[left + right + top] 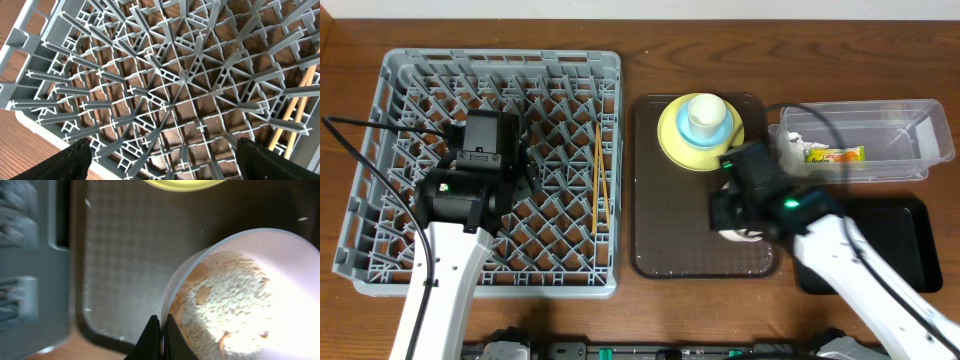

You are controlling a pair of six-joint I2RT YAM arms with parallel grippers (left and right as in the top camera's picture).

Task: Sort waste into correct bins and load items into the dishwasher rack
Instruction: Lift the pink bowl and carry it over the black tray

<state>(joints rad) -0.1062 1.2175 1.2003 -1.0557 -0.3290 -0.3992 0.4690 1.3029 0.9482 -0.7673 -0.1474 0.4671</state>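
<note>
The tool [177,162], fingers spread wide, hangs over the grey rack [170,85] holding chopsticks [304,90]

Brown tray [665,225] (textured) on wooden table [720,40]

The pegged rack [420,250] crowds under the left hand [170,162]; chopsticks [599,180] bar its right side.

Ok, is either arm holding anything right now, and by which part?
The right gripper is shut on the white bowl, pinching its rim; food scraps sit inside. The left gripper is open over the dishwasher rack, holding nothing.
</note>
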